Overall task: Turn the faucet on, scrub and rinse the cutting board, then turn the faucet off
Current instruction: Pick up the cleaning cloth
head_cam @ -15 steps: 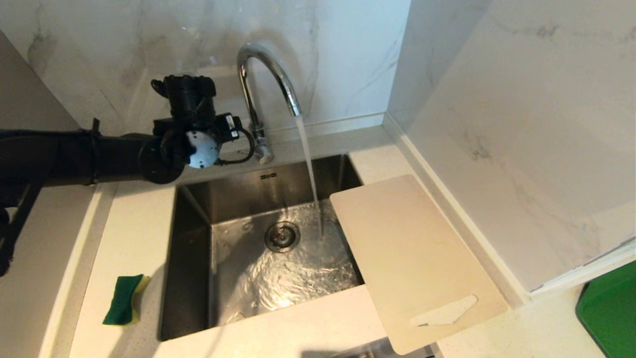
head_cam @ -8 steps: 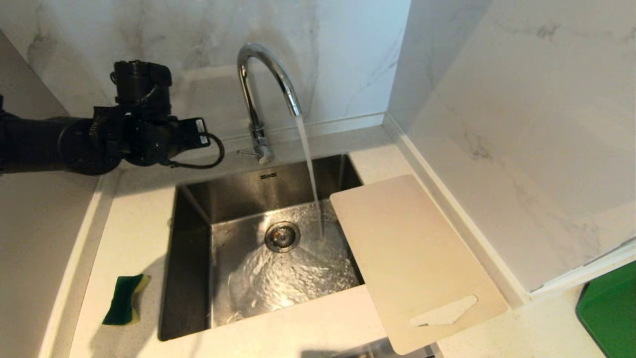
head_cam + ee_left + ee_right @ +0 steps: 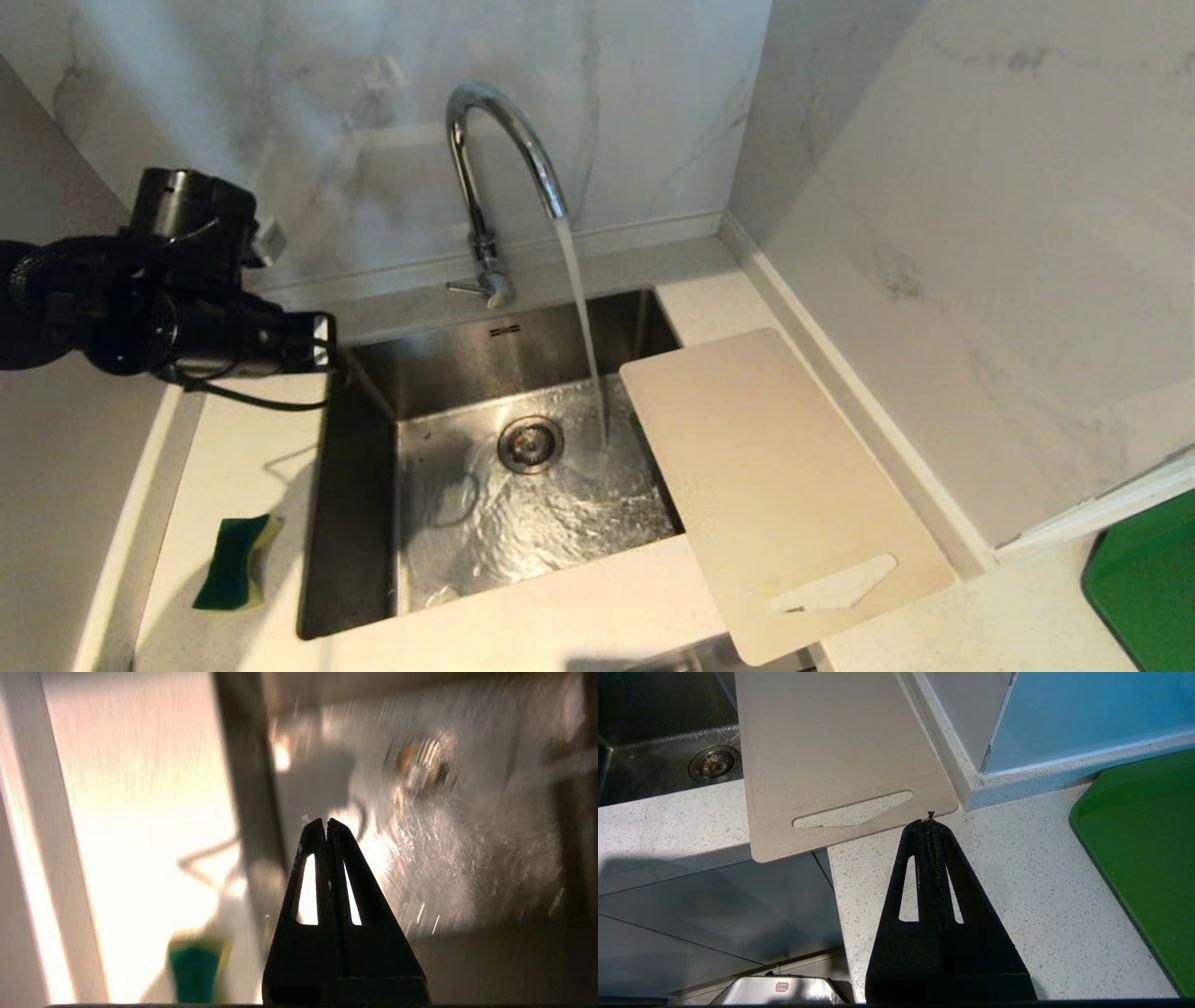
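The right gripper [image 3: 928,822] hangs with its jaws pressed together on nothing, above the bench [image 3: 1017,896], just short of the handle end of the cutting board [image 3: 831,751]. The cutting board lies flat on the bench beside the sink [image 3: 364,523], one corner jutting over the basin. The left gripper [image 3: 325,823], likewise closed and empty, hovers above the sink's left rim, with the sponge [image 3: 231,563] nearer on the bench. Farther right of it, the faucet [image 3: 495,149] pours water into the sink.
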